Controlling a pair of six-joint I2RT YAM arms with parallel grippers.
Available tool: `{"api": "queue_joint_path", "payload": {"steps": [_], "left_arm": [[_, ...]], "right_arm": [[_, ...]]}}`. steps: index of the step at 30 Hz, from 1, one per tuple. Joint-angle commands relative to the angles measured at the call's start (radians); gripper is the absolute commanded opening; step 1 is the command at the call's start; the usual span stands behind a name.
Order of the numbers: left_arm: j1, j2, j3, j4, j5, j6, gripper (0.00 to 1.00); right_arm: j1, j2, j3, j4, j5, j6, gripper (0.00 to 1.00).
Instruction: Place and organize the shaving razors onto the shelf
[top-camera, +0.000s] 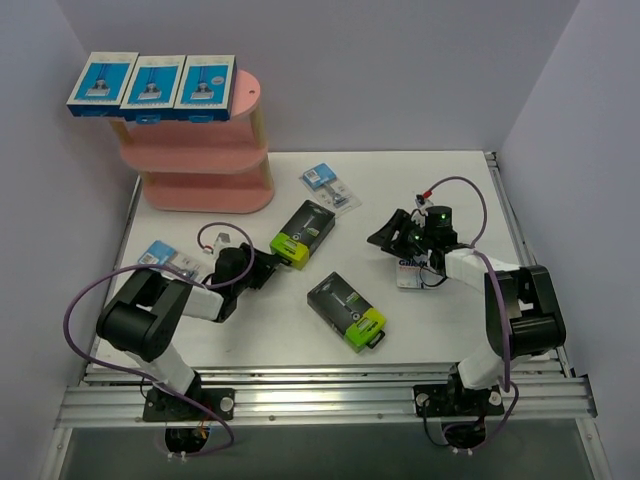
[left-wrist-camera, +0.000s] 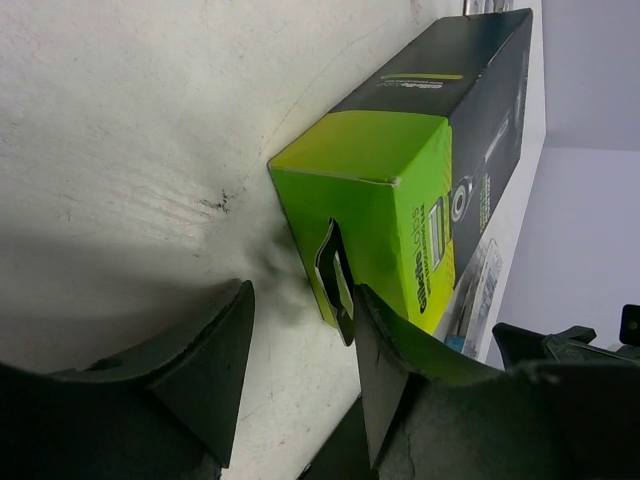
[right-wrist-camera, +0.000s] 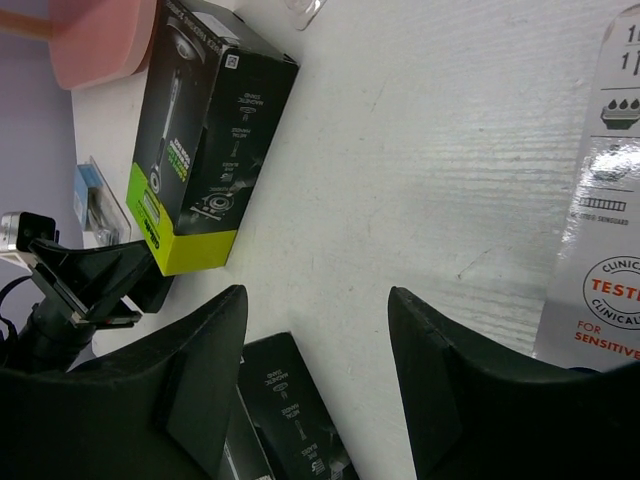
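Already three blue-and-white boxes (top-camera: 152, 82) sat in a row on the top board of the pink shelf (top-camera: 205, 152). One black box (left-wrist-camera: 440, 150) lay on the table (top-camera: 450, 180), its lime end just ahead of the left gripper (left-wrist-camera: 300, 320), jaws parted, gripping nothing. Right gripper (right-wrist-camera: 318, 300) also parted, empty, a blister pack (right-wrist-camera: 610, 200) just beside it

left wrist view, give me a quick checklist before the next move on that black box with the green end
1. Left gripper jaws apart: ok.
2. Black cardboard box with lime-green end centred in the gap: not ok, it sits toward one finger.
3. Box flat on white table: ok.
4. Right gripper away from the box: ok.
5. Room on pink three-tier shelf: cannot tell; three flat blue-and-white boxes sit on top.
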Motion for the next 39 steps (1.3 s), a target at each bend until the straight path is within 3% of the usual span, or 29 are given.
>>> {"api": "queue_joint_path", "payload": {"steps": [1,13,24,34,39], "left_arm": [[-0.005,0.027,0.035,0.089,0.003,0.002,0.52],[-0.008,0.029,0.078,0.075,-0.021,0.039,0.34],[-0.008,0.060,0.101,0.070,-0.006,0.056,0.32],[-0.008,0.098,0.098,0.110,0.014,0.045,0.04],[-0.003,0.040,0.095,0.058,0.012,0.065,0.02]], "right_arm": [[-0.014,0.017,0.001,0.025,-0.024,-0.019,0.54],[-0.029,0.030,0.002,0.018,-0.027,-0.031,0.53],[-0.042,0.022,-0.002,0.005,-0.027,-0.039,0.53],[-0.048,0.013,-0.010,0.002,-0.029,-0.042,0.53],[-0.049,-0.006,-0.019,0.002,-0.032,-0.031,0.53]]}}
